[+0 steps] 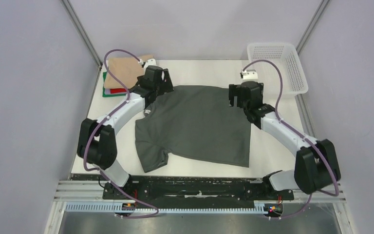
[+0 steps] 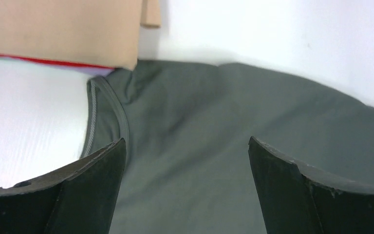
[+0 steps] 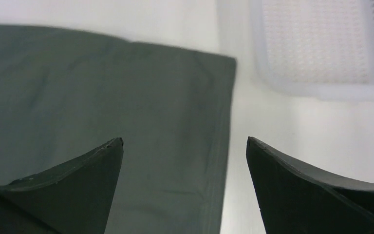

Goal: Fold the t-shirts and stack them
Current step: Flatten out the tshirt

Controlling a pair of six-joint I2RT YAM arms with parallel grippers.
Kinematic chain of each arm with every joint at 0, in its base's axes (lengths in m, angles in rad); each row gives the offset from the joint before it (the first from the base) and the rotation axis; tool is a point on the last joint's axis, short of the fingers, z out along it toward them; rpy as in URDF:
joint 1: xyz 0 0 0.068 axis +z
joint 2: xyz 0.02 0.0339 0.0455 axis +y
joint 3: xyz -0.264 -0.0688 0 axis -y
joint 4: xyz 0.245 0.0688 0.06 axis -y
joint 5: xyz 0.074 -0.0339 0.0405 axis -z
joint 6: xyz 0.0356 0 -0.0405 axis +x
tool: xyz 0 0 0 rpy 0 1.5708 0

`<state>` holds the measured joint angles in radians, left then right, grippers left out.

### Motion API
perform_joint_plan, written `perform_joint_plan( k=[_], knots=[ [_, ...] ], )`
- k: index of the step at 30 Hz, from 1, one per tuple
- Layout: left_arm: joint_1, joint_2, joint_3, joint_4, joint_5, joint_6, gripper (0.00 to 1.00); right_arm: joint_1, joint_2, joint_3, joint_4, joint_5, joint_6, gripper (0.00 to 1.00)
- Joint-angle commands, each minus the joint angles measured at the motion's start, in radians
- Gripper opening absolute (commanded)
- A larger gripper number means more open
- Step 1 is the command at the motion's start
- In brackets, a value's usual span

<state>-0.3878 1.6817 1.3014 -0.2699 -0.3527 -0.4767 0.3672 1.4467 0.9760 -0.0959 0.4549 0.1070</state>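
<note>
You see the table (image 1: 199, 73) from above and behind; both wrist cameras sit close over the same charcoal t-shirt (image 1: 199, 124).

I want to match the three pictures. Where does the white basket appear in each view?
Top external: the white basket is at the upper right, beyond the right arm.
Left wrist: it is not in this picture.
Right wrist: the basket is at the upper right, apart from the shirt's corner.
Shared landmark: the dark grey t-shirt, spread flat, shows in all three views, and its right edge lies nearest the basket.
</note>
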Motion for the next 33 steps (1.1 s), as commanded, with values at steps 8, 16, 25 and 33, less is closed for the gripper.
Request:
perform_joint_plan(
  k=[8,16,25,33],
  knots=[
    [-0.051,-0.2,-0.337,0.09,0.193,-0.13,1.0,0.055,-0.279,-0.423,0.088,-0.435,0.166,0.98],
    [-0.051,-0.086,-0.417,0.176,0.274,-0.172,1.0,0.052,-0.207,-0.539,0.175,-0.388,0.221,0.98],
    [-0.047,0.142,-0.272,0.142,0.263,-0.162,1.0,-0.047,-0.025,-0.497,0.217,-0.343,0.232,0.98],
    [-0.037,0.27,-0.045,0.066,0.252,-0.109,1.0,-0.108,0.046,-0.369,0.229,-0.305,0.214,0.98]
  ],
)
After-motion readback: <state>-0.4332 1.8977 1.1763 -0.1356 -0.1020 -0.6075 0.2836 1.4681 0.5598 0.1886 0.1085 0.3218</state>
